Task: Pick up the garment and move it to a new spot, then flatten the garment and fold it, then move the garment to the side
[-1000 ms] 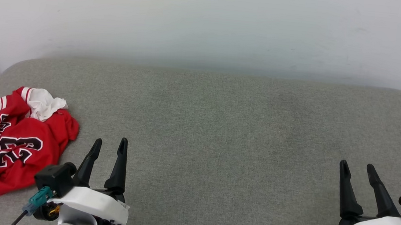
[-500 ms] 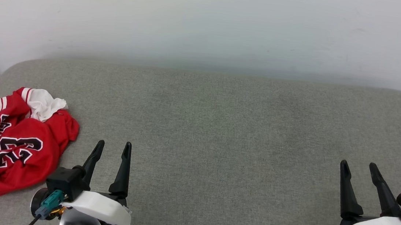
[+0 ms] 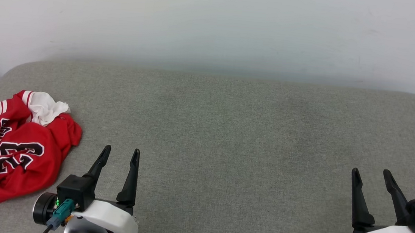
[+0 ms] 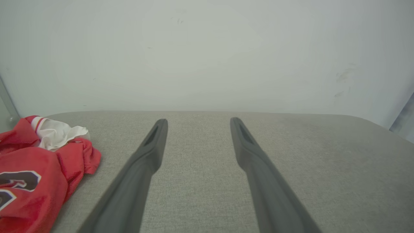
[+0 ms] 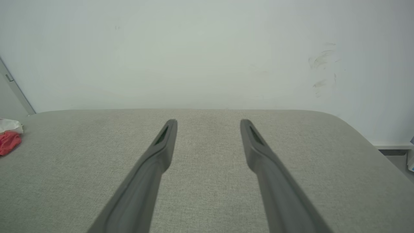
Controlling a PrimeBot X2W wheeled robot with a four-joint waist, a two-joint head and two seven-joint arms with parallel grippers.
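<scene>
Swinging your spread left tool (image 3: 121, 149) over the crumpled garment (image 3: 17, 151), pinch a raised fold; your right tool (image 3: 371, 171) idles, equally spread.

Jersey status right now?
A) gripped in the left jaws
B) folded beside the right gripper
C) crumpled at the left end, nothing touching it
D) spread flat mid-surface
C: the red jersey lies bunched at the left end of the grey fabric surface. It sits apart from the left gripper, whose jaws are open and empty. The right gripper is also open, far across the surface.
</scene>
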